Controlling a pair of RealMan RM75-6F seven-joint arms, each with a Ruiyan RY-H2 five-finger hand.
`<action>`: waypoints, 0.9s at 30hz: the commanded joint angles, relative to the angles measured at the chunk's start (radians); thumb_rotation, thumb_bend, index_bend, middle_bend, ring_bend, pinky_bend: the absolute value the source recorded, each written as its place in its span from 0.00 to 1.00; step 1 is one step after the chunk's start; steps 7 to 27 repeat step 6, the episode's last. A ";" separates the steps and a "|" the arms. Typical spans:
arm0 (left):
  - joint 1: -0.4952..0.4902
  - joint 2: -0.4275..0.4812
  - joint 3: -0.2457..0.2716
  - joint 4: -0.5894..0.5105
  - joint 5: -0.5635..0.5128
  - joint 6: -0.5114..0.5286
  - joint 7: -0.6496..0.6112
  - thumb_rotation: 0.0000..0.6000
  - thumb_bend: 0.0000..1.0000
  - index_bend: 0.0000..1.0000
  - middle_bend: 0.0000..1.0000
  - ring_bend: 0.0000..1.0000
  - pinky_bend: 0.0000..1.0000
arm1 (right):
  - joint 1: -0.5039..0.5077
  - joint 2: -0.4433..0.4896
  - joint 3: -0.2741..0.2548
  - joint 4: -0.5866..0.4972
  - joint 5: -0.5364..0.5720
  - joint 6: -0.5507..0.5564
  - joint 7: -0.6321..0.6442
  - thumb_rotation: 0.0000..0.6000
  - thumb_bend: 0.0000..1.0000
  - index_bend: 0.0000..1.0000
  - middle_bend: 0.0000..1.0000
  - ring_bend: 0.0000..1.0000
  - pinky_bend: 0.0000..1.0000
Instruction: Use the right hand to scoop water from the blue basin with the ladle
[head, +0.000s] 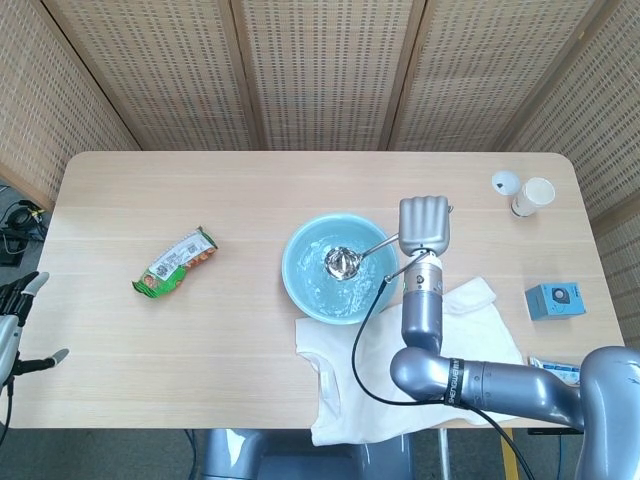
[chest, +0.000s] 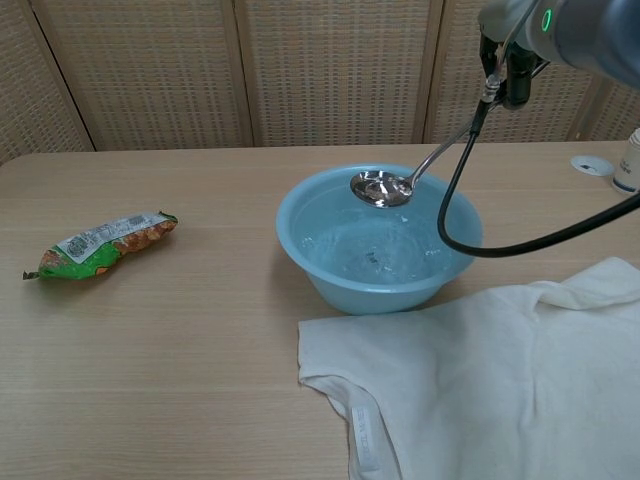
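The blue basin holds water near the table's middle. My right hand grips the handle of the steel ladle. The ladle's bowl hangs above the water, about level with the basin's rim, and holds water. My left hand shows at the head view's left edge, off the table, with its fingers apart and nothing in them.
A white cloth lies at the basin's near right. A green snack packet lies to the left. A paper cup and lid stand far right, a blue box near the right edge.
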 joint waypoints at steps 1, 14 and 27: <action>0.000 0.000 0.000 0.000 0.001 0.000 -0.001 1.00 0.00 0.00 0.00 0.00 0.00 | 0.005 0.003 -0.004 -0.003 0.005 0.005 0.004 1.00 0.78 0.73 0.99 1.00 1.00; 0.001 0.001 0.001 0.000 0.001 0.001 -0.002 1.00 0.00 0.00 0.00 0.00 0.00 | 0.015 0.007 -0.015 -0.004 0.015 0.011 0.012 1.00 0.78 0.73 0.99 1.00 1.00; 0.001 0.001 0.001 0.000 0.001 0.001 -0.002 1.00 0.00 0.00 0.00 0.00 0.00 | 0.015 0.007 -0.015 -0.004 0.015 0.011 0.012 1.00 0.78 0.73 0.99 1.00 1.00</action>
